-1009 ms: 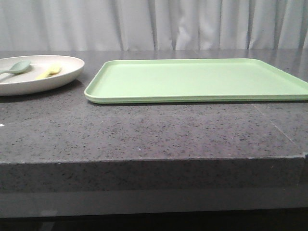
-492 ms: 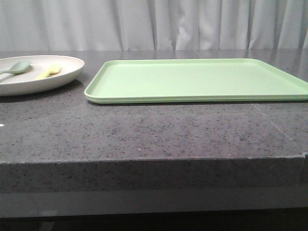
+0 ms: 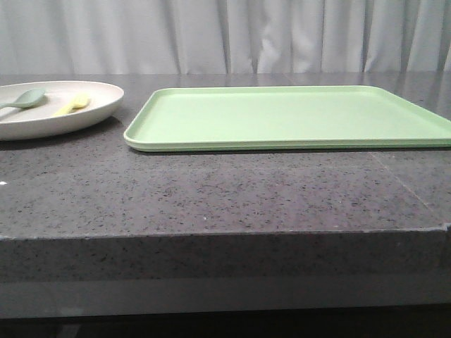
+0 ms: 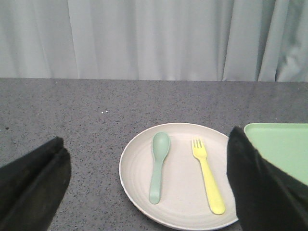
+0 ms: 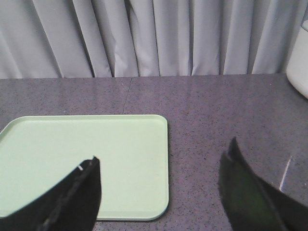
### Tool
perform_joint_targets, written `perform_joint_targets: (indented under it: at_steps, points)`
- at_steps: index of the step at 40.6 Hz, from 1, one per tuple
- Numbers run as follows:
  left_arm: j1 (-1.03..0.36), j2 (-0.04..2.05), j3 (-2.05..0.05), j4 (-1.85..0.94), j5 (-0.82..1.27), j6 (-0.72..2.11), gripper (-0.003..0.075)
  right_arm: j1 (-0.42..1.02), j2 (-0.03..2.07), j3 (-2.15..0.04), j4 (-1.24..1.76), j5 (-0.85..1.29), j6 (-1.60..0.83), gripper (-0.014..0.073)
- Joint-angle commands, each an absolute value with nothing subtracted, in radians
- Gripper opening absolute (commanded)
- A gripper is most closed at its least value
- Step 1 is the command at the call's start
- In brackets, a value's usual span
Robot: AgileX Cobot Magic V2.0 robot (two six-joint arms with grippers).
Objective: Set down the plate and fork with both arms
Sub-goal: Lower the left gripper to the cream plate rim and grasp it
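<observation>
Two grippers were in view at inspection, each only through its own wrist camera. The left gripper (image 4: 147, 192) stood wide open, its two dark fingers (image 4: 31, 185) well apart and holding nothing, above and short of the plate (image 4: 180, 214). The right gripper (image 5: 159, 192) was likewise wide open and empty, its fingers (image 5: 62, 202) spread over the near end of the tray (image 5: 96, 154) and the bare counter beside it.

The plate (image 3: 99, 109) rested flat on the grey speckled counter (image 3: 211, 197), at the left of the front view and partly cut off by the picture's edge. It lay just beside the tray (image 3: 282, 116), apart from it by a narrow strip of counter. The fork (image 4: 208, 175) lay inside the plate, tines pointing toward the curtain (image 4: 144, 38), on the side nearer the tray. The spoon (image 4: 158, 166) lay beside it in the same plate, bowl end also toward the curtain, roughly parallel and not touching the fork. In the front view the fork (image 3: 72, 105) and spoon (image 3: 25, 98) showed only partly above the plate's rim.

The tray sat flat and carried nothing on its visible surface. A white object (image 5: 299, 57) showed at the picture's edge in the right wrist view; its nature could not be determined.
</observation>
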State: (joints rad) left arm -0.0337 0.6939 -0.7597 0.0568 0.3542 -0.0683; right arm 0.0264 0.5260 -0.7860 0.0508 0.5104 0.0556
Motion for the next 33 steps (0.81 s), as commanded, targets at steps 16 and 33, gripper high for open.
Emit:
perform_joint_targets:
  at_steps: [16,33]
  points:
    - [-0.031,1.157,-1.140,0.075,0.529,-0.071,0.0640,0.025,0.536,-0.821,0.040,0.438,0.044,0.0531]
    - [0.062,1.540,-1.516,0.104,0.728,-0.071,0.0640,0.025,0.536,-0.821,0.040,0.431,0.044,0.0531]
